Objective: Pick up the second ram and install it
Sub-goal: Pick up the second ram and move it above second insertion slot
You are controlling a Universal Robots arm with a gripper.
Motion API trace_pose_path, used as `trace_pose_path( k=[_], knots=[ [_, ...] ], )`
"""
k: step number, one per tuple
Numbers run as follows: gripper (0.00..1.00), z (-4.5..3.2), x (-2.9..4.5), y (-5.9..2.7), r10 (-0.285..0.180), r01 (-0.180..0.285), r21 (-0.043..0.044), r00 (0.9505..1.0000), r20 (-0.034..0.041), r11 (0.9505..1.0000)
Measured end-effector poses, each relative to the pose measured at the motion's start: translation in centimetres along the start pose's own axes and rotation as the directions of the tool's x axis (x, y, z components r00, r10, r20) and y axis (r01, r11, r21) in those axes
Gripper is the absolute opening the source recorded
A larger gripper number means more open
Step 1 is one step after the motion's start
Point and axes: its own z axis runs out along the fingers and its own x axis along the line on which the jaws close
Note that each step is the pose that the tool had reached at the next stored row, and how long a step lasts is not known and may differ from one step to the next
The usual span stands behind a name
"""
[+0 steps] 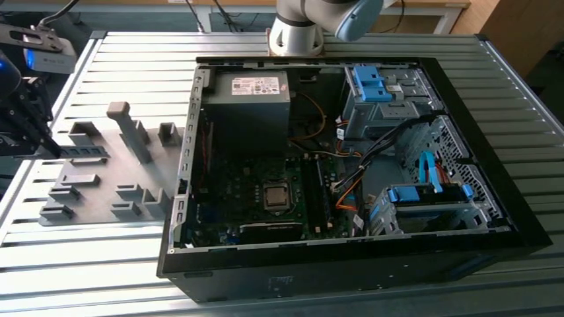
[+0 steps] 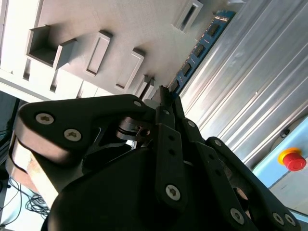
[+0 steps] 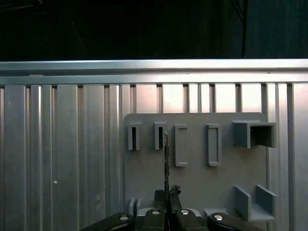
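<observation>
The second ram (image 2: 199, 48) is a thin blue-green strip with dark chips, and my gripper (image 2: 163, 94) is shut on one end of it. In the exterior view the gripper (image 1: 44, 148) is at the far left, holding the ram (image 1: 79, 152) level just over the grey fixture plate (image 1: 105, 175). The first wrist view shows the ram (image 3: 166, 159) edge-on as a thin line. It sticks out from the gripper (image 3: 167, 195) above the fixture plate (image 3: 197, 183), beside two slotted blocks.
An open computer case (image 1: 493, 218) lies on the ribbed metal table (image 1: 132, 59), to the exterior view's right of the fixture. Inside are the motherboard (image 1: 264, 191), a power supply (image 1: 251, 99), blue drive cages and cables. The arm's base (image 1: 295, 33) stands behind it. A red button (image 2: 291, 159) sits off the table.
</observation>
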Motion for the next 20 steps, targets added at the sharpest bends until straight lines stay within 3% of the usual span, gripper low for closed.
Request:
trace_pose_path(
  k=[7,20],
  knots=[
    [0.14,-0.91,-0.01,-0.01,0.0,0.0,0.0001,1.0,0.0001,1.0],
    [0.14,-5.91,-0.09,-0.02,0.0,0.0,0.0002,1.0,0.0001,1.0]
  ],
)
